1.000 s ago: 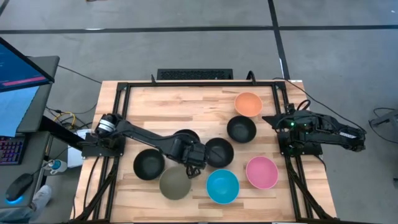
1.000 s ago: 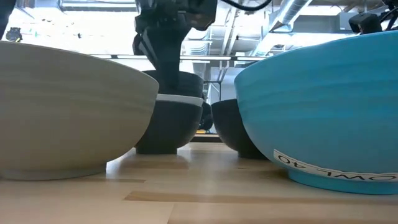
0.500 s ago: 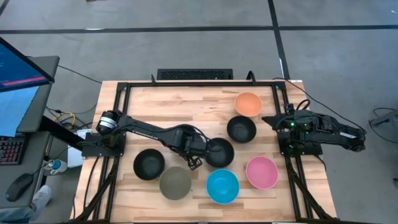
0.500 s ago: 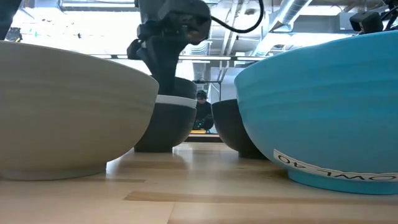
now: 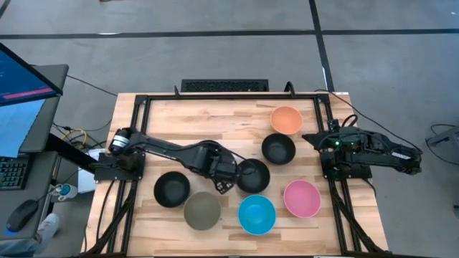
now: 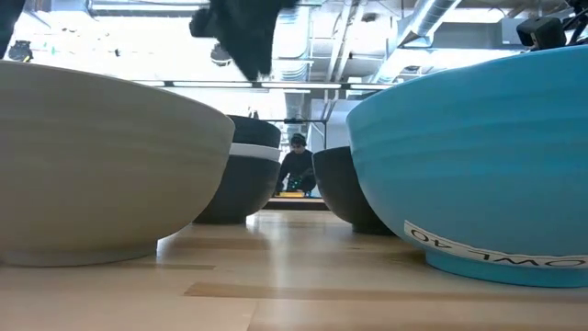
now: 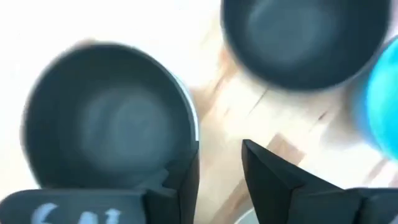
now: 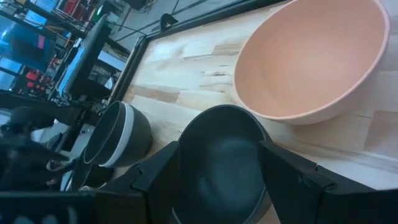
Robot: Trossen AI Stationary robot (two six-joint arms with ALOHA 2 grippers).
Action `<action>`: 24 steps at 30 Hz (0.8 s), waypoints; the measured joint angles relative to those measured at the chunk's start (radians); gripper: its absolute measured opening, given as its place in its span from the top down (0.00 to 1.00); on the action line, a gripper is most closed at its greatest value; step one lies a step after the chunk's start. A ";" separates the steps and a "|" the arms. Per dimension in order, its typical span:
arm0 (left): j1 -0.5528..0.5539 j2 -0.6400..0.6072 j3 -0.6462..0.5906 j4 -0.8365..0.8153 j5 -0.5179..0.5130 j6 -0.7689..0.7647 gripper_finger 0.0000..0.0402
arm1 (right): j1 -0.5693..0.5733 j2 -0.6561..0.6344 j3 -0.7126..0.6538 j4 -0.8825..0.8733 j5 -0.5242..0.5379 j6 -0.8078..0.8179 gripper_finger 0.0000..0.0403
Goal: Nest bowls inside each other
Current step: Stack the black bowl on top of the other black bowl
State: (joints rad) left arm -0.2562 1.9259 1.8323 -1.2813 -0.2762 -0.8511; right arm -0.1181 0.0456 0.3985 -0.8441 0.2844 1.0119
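Plastic-looking, rigid and probably light, the bowls sit from the black one (image 5: 172,188) and nested black-and-white stack (image 6: 241,170) under the left gripper (image 7: 219,171), fingers parted, rightward to pink (image 5: 302,198), best pinched at the rim; right gripper (image 8: 217,171) spread.

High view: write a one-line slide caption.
Left gripper open over the bowl stack beside a black bowl; seven separate bowls ring the table; right gripper waits.
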 joint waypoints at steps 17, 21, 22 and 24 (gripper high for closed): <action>-0.329 -0.374 -0.499 0.115 -0.078 -0.406 0.73 | 0.000 0.000 0.000 0.000 -0.025 -0.002 0.40; -0.372 -0.572 -0.713 0.111 -0.030 -0.717 0.76 | 0.000 0.000 0.000 0.000 -0.026 -0.002 0.40; -0.379 -0.618 -0.755 0.126 -0.026 -0.772 0.76 | 0.000 0.000 0.000 0.000 -0.026 -0.002 0.40; -0.388 -0.695 -0.816 0.184 -0.023 -0.808 0.76 | 0.000 0.000 0.000 0.000 -0.026 -0.002 0.40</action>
State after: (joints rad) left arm -0.6439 1.2311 1.0161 -1.0971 -0.2994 -1.6595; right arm -0.1182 0.0455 0.3985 -0.8443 0.2584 1.0096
